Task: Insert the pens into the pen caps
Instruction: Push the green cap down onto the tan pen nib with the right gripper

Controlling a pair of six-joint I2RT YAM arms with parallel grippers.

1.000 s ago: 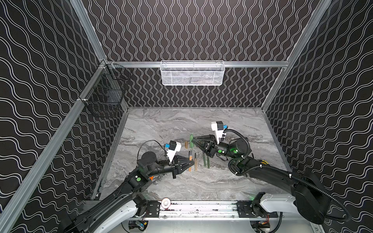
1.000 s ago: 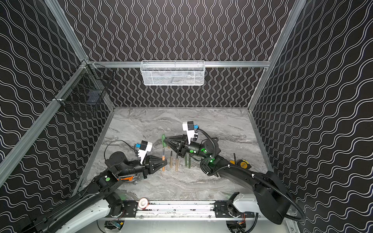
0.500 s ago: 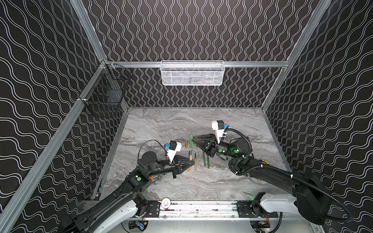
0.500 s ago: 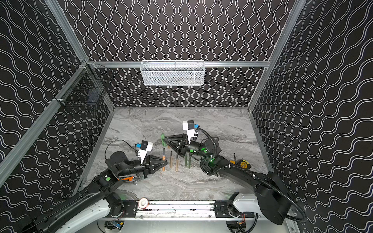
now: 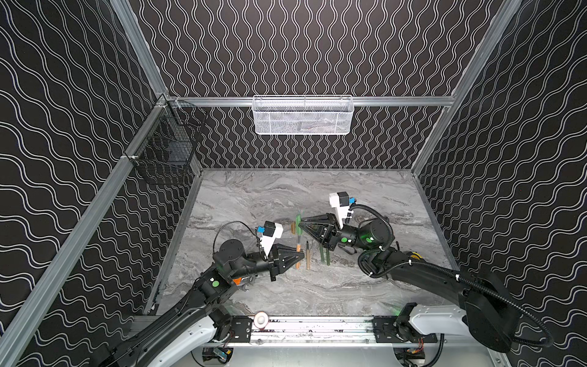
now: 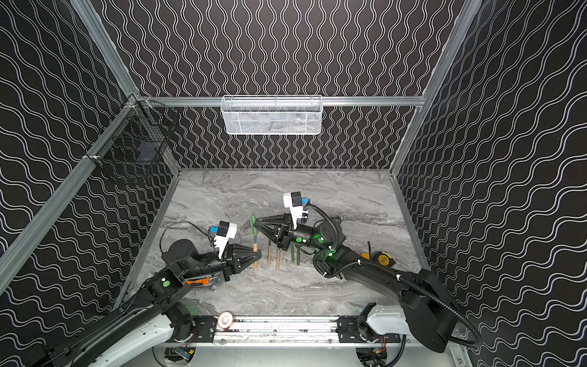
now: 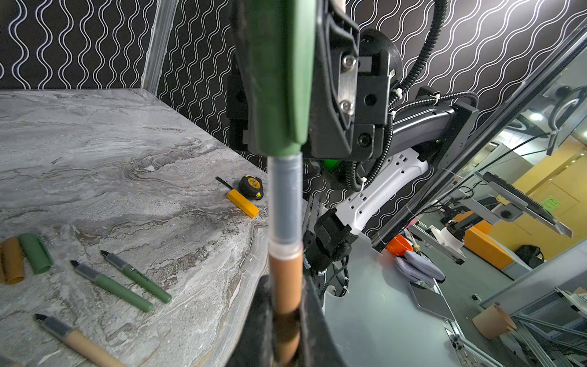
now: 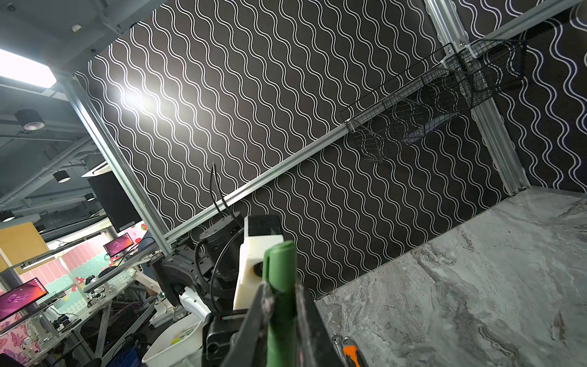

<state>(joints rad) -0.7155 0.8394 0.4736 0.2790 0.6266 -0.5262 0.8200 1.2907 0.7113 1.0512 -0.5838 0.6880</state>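
Orange-brown barrel, pinched tight: the left tool (image 5: pixel 299 254) is clamped shut on the orange-brown pen (image 5: pixel 297 246), just below the middle of both top views. Right above it in the frame, the right tool (image 5: pixel 300 222) is closed around the green cap (image 5: pixel 298 220), its jaws squeezing the cap's sides. And they meet! In the left wrist view the pen's grey neck runs straight into the mouth of the cap. The tip is hidden inside, and a stretch of grey neck shows bare between cap and barrel.

Out from there on the grey marbled desk (image 5: pixel 254 197), just right of the left tool's tip, lies a tan pen (image 5: pixel 307 259). Next comes a first green pen (image 5: pixel 322 254), then a second green pen (image 5: pixel 327 256) close beside it. All three lie uncapped, the tan pen's dark tip pointing up the frame. A tan cap (image 7: pixel 12 260) and a spare green cap (image 7: pixel 36 254) lie touching side by side near those tips. Further right in a top view, past the right arm's elbow, a yellow-handled tool (image 6: pixel 365 255) sits against a tape measure (image 6: pixel 382 258).
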